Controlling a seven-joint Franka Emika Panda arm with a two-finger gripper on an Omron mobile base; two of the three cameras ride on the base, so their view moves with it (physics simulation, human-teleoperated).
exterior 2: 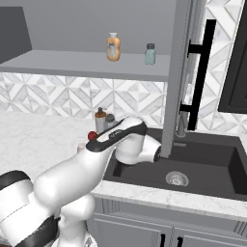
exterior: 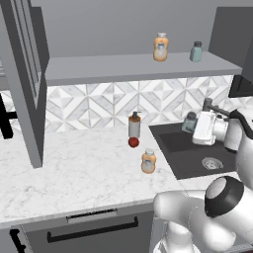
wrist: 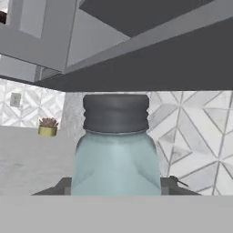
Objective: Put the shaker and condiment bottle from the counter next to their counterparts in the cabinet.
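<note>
My gripper is shut on the shaker, a pale teal jar with a dark cap standing upright between the fingertips. The held shaker hangs above the left part of the sink, well below the cabinet shelf. Its dark cap peeks over my forearm. The orange condiment bottle stands on the marble counter, left of the sink. Up in the cabinet stand the counterparts: an orange bottle and a teal jar to its right.
A grey pump dispenser and a small red fruit stand at the backsplash. The dark sink has a faucet behind it. Open cabinet doors hang on either side of the shelf.
</note>
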